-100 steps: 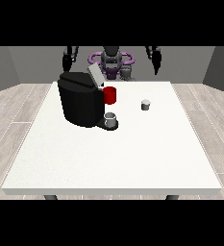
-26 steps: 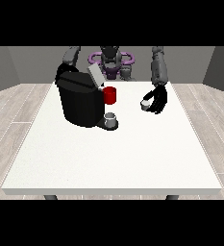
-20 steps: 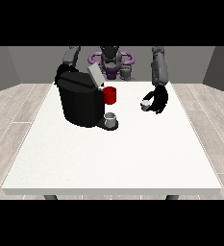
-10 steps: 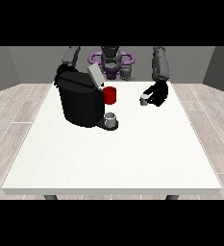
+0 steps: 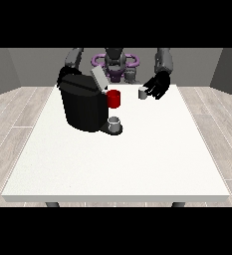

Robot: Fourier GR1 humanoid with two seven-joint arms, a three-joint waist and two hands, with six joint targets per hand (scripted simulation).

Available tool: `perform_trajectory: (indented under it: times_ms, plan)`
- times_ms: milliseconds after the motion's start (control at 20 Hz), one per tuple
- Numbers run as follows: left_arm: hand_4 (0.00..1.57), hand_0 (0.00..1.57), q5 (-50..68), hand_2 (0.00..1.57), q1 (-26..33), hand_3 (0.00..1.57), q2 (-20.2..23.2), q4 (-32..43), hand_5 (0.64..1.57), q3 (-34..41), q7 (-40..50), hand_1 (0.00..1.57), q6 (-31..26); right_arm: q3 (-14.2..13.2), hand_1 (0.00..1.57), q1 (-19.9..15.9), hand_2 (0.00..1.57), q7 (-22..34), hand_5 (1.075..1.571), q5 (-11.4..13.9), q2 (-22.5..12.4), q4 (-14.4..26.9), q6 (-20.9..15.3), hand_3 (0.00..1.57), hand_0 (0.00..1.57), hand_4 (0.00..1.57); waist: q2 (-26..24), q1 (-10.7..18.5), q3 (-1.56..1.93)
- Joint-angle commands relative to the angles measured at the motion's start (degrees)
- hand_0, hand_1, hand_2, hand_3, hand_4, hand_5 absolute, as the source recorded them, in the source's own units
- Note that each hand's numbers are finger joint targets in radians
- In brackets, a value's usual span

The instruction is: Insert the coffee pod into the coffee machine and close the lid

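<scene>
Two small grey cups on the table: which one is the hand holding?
The coffee pod at the view's right, far side of the table, held by the hand at the view's right. The other grey cup stands untouched at the foot of the coffee machine.

Grey arms; black robot hand; dark grey torso ringed in purple.

The coffee pod is held near the tabletop's far edge by the hand at the view's right, beside the open-lidded coffee machine.
</scene>
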Motion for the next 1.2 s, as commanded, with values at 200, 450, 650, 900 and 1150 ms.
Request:
perform_trajectory:
  times_ms: [200,450,650,900,1150]
  plan:
    - [0.57,1.25,0.1,1.33,-3.7,1.29,2.7,-1.1,1.571,1.5,-0.1,1.25,-4.4,-0.3,0.0,0.2,0.0,-0.5,1.571,-1.3,-1.0,-1.2,2.0,0.0,0.0,0.49,-1.0,-2.1,-0.02]
    - [0.54,1.01,-0.4,1.2,-7.2,1.22,0.8,-3.3,1.571,1.6,3.1,1.01,-4.5,-0.1,0.0,-0.6,0.0,-0.8,1.571,0.2,-1.1,0.5,0.8,0.0,0.0,0.49,-0.5,-2.0,-0.02]
    - [0.51,1.27,1.3,1.31,-10.8,1.24,2.4,-1.1,1.571,5.3,3.5,1.27,-3.0,2.2,0.0,-3.6,0.0,2.4,1.571,1.8,0.4,-3.4,-1.2,0.0,0.0,0.51,3.2,-5.2,-0.04]
    - [0.48,1.28,1.0,1.33,-16.0,1.27,5.0,-0.3,1.571,6.1,4.9,1.28,-4.9,1.5,0.0,-6.1,0.0,3.9,1.571,0.8,-1.2,-4.8,0.4,0.0,0.0,0.55,6.0,-8.4,-0.04]
    - [0.52,1.28,0.4,1.33,-18.9,1.26,4.9,-1.0,1.571,5.7,6.7,1.28,-6.5,0.5,0.0,-5.9,0.0,1.5,1.571,1.0,-1.9,-3.4,0.5,0.0,0.0,0.46,5.9,-7.8,-0.01]
